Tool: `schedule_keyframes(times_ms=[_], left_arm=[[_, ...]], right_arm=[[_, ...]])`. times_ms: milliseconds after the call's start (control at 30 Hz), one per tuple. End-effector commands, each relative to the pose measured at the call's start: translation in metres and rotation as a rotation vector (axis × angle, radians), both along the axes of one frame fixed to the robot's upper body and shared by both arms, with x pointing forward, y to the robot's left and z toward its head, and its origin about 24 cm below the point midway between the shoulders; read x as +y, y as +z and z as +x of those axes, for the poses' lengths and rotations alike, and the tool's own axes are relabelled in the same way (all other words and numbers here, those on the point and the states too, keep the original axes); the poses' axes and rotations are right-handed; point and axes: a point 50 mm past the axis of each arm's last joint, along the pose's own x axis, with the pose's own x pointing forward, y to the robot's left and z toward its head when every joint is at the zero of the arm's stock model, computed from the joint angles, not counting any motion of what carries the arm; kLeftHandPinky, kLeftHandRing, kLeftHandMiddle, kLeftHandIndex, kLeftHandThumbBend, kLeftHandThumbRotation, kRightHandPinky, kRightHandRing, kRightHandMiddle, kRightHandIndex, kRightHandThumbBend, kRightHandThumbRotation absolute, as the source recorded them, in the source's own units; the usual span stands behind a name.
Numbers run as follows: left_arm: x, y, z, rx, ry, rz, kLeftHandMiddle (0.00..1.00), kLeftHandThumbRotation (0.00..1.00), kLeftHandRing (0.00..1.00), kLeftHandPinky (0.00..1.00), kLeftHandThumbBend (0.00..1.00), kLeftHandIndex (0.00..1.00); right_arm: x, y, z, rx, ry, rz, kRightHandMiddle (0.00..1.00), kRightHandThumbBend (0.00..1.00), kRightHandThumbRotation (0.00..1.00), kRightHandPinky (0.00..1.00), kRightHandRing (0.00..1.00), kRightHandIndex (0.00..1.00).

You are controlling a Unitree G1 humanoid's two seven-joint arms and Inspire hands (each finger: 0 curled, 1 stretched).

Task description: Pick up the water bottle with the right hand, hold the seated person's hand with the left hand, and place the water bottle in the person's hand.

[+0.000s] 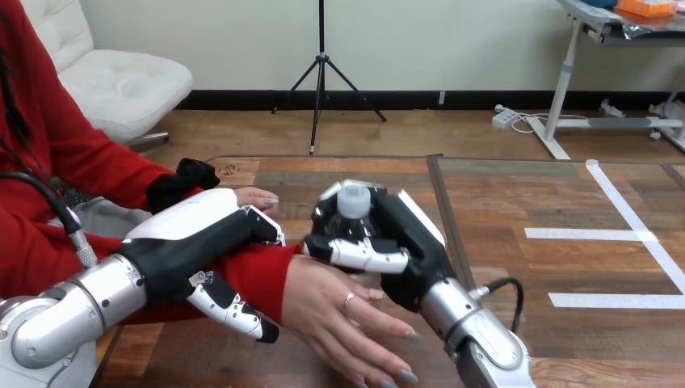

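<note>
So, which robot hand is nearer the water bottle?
Right. The right hand is curled round the water bottle; the left hand, apart from it, clasps the person's wrist.

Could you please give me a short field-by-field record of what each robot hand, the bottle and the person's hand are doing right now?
left hand: fingers and thumb curled round the person's red-sleeved wrist
right hand: fingers curled round the water bottle
water bottle: white cap up, off the table, just beyond the person's hand
person's hand: open, fingers stretched out, not gripping the bottle
handover: not yet done
</note>
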Motion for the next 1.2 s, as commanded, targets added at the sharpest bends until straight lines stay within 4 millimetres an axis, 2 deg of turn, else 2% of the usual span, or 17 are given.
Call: schedule_keyframes(times_ms=[0,733,1167], left_arm=[[-0.019,0.033,0.005,-0.152,-0.086,-0.07,0.41,0.0,0.34,0.27,0.95,0.43],[-0.018,0.032,0.008,-0.164,-0.097,-0.085,0.42,0.0,0.34,0.28,0.94,0.43],[-0.018,0.031,0.01,-0.161,-0.098,-0.084,0.42,0.0,0.35,0.28,0.94,0.43]], right_arm=[[0.003,0.032,0.016,-0.146,0.0,0.036,0.39,0.82,0.0,0.28,0.31,0.41],[-0.004,0.021,0.008,-0.137,0.001,0.021,0.41,0.82,0.0,0.28,0.32,0.42],[0.002,0.025,0.006,-0.151,0.006,0.043,0.39,0.8,0.0,0.27,0.31,0.41]])
